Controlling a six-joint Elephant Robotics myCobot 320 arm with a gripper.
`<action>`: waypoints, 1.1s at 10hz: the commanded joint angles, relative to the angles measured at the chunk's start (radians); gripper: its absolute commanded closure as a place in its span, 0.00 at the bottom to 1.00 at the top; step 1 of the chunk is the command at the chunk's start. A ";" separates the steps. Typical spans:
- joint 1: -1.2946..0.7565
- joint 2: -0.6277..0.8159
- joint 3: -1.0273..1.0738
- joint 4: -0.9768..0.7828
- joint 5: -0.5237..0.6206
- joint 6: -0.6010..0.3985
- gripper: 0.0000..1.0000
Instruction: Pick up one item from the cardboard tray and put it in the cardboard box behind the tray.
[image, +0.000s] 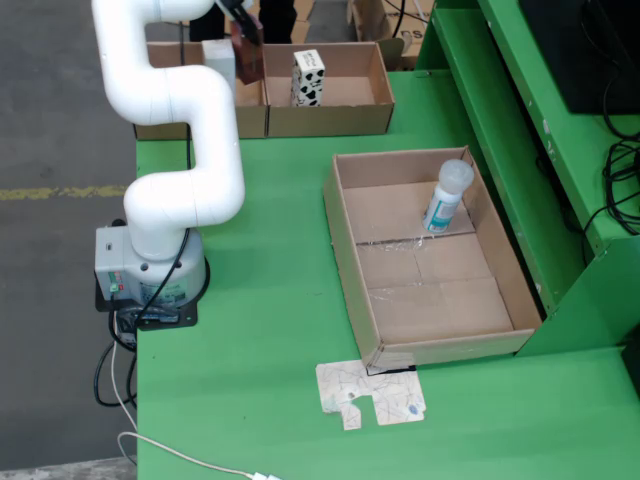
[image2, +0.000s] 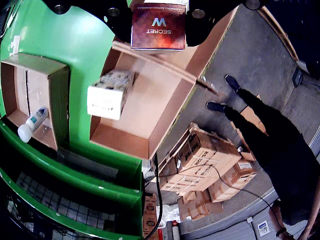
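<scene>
A dark red carton (image2: 158, 26) printed "SECRET" is seen clamped between the black fingers (image2: 196, 20) of the gripper (image2: 158, 17) in the wrist view, with the carton's printed face turned toward the camera. In the fixed view the same carton (image: 246, 50) is held aloft at the far edge of the green bench (image: 270, 330), above the cardboard box (image: 330, 90) that stands there. Inside that box a white carton with dark spots (image: 308, 78) is stood upright, and a plain white item (image: 219, 62) is partly hidden behind the white arm (image: 180, 120). Nearer, to the right in the fixed view, the cardboard tray (image: 345, 250) is laid on the bench, and a white bottle with a blue label (image: 446, 196) is found in its far right corner, leaning against the wall. A flat scrap of cardboard (image: 370, 392) is left on the bench just in front of the tray.
</scene>
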 joint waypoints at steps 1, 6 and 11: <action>0.017 0.038 0.023 -0.005 0.001 0.034 1.00; 0.012 0.006 0.023 0.000 0.027 0.042 1.00; 0.008 -0.074 0.023 0.059 0.038 0.011 1.00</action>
